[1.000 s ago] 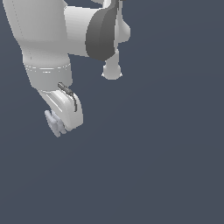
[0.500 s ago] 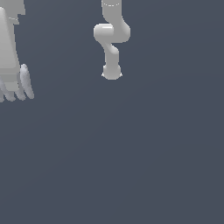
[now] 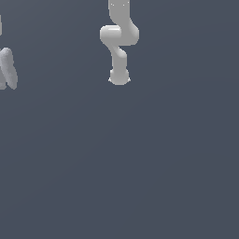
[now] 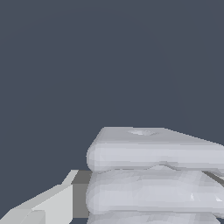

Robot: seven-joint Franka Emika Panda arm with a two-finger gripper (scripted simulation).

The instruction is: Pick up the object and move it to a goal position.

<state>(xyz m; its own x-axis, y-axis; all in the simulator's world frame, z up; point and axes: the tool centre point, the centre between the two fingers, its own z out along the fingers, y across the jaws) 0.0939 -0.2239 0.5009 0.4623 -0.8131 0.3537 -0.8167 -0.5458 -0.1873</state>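
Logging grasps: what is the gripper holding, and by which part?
Cannot tell: neither view shows the jaws clearly enough to see any hold.

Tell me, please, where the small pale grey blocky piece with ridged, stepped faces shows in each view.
Exterior view: not surely found. Pale grey ridged shapes sit cut off at the exterior view's left edge; whether they are it cannot be told.
Wrist view: the pale grey ridged piece looms large and close, beside a white part.
Shared landmark: only the plain dark slate-grey backdrop.
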